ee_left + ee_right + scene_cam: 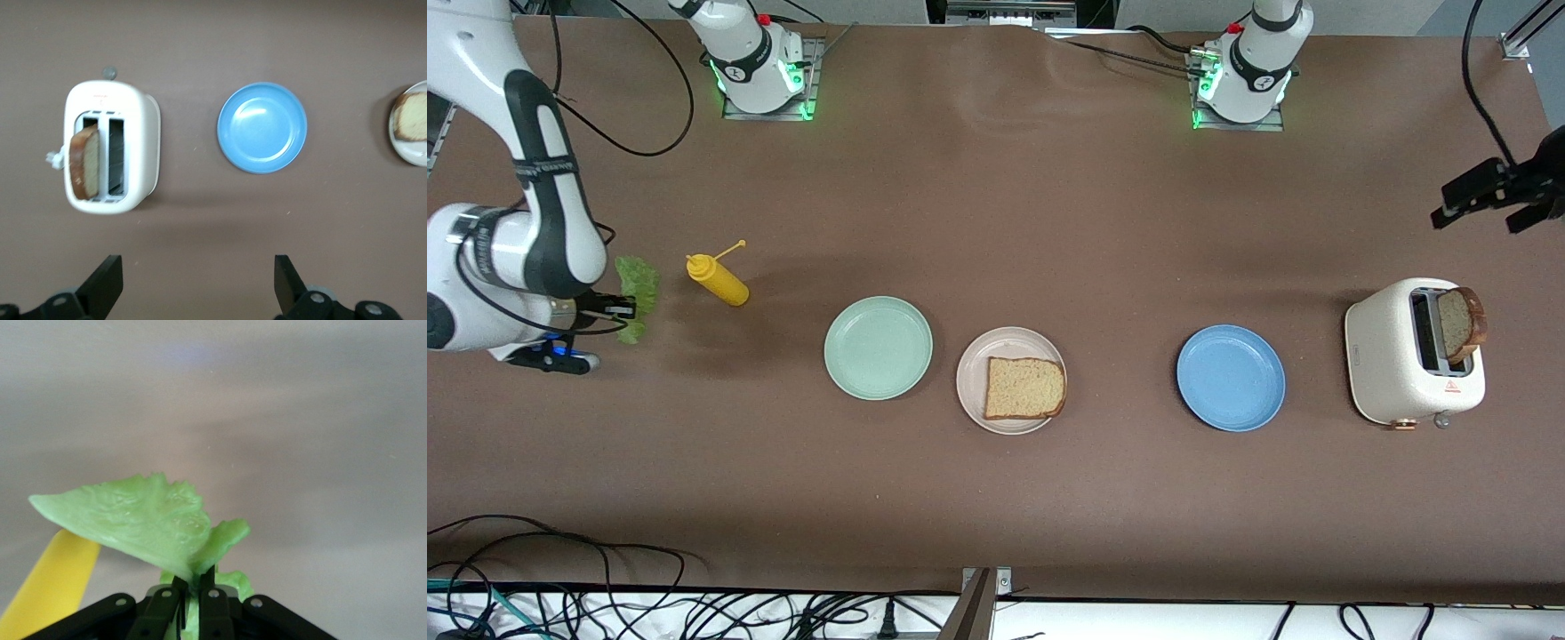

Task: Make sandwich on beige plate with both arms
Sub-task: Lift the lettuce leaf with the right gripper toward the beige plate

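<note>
The right gripper (193, 590) has pinched the lettuce leaf (637, 293) at the right arm's end, beside the mustard bottle (718, 278) — lift gently, then carry it over the toast (1024, 388) on the beige plate (971, 378). The left gripper (197, 283) waits wide open and empty near the toaster (1383, 364).

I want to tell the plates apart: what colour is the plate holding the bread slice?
Pale beige: the beige plate, seen best in the front view.
</note>
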Robot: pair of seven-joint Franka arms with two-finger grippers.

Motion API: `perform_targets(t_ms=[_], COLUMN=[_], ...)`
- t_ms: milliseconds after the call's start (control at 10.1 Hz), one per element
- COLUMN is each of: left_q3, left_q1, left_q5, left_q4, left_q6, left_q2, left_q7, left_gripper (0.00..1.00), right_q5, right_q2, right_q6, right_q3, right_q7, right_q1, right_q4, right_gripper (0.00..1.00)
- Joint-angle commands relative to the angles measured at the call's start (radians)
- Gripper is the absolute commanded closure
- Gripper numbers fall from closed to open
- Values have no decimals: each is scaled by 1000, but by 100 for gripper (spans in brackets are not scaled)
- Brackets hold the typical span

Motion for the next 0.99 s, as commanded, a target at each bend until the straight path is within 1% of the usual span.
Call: perform_targets(t_ms=[0,99,198,297,495,594,692,890], left_q3=[-42,-47,-44,-42,-41,-41,-41,-35], left_q1=[4,0,1,7,12,12,12,16], left_q5=[44,41,37,35,35,35,35,35], left_q4=[-4,5,5,6,6,6,6,6], left_q6=[-14,-14,-30,-62,-83,-87,-89,-89], left_q2=[-3,0,-2,-3,-5,-5,-5,-3], left_q7=[-52,-89,-106,-108,-108,-108,-108,-106], left_gripper=[0,0,0,0,0,0,0,0], right_q5=[5,5,5,5,11,13,11,11], right_q2=[0,0,0,2,11,16,25,45], right_q6=[-176,-214,-251,-253,-232,-198,-145,-8], right_q3=[46,80,129,176,259,282,292,293], right_q7=[-16,-11,-10,-10,7,57,85,123], right_q1=[-2,1,1,1,27,63,117,243], right_q4=[187,249,315,373,445,456,456,456], right_gripper=[100,100,100,100,100,100,100,100])
